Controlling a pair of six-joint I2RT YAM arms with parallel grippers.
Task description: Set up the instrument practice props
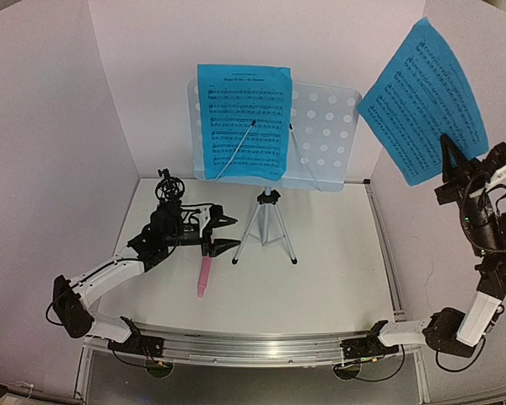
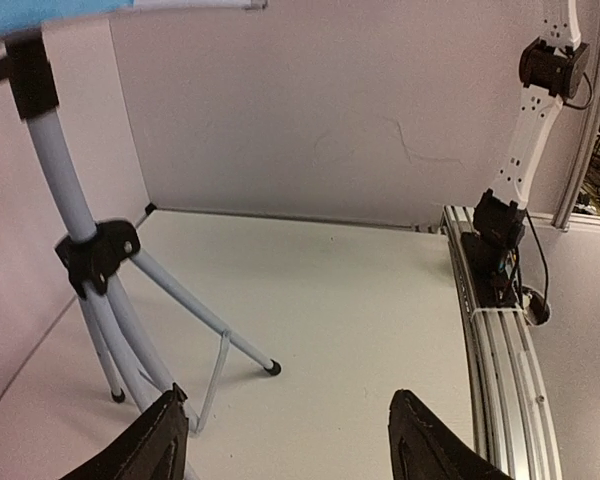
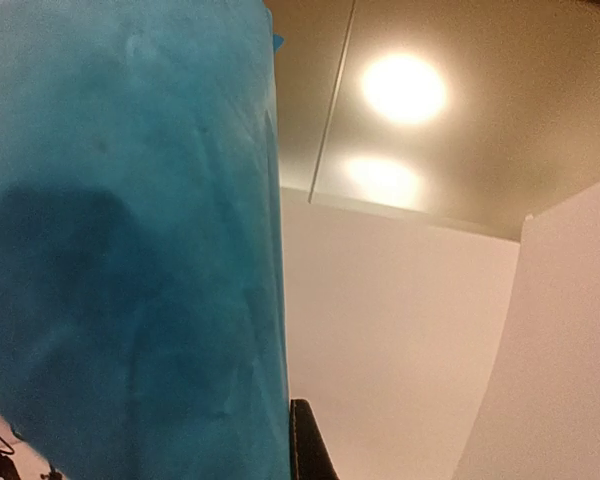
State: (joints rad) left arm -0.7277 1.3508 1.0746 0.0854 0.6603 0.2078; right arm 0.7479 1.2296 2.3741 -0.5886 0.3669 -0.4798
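Placing the second music sheet on the stand is being judged the step in hand for the right arm. The pink microphone (image 1: 204, 277) is lying flat on the table (image 1: 346, 270), just on the near side of the left gripper (image 1: 235, 232), with its far end close under the nearer finger; whether the two are touching cannot be told. Its long axis is running near to far, leaning slightly rightward at the far end, so it is lying across the line along which the fingers are pointing, toward the silver tripod (image 1: 268, 224). The jaws are being held wide apart with nothing between them. In the left wrist view only bare table and tripod legs are being framed between the fingertips, not the microphone. A draw back toward the base and a turn of the wrist are therefore being judged necessary before any closing.

The left arm is being counted much the nearer. The small black mic holder (image 1: 167, 186) is standing just behind it. The right gripper (image 1: 454, 164), raised high and well apart, is being clamped on the second music sheet (image 1: 422, 97), while the first sheet (image 1: 243, 118) is resting on the left half of the music stand (image 1: 329, 126).
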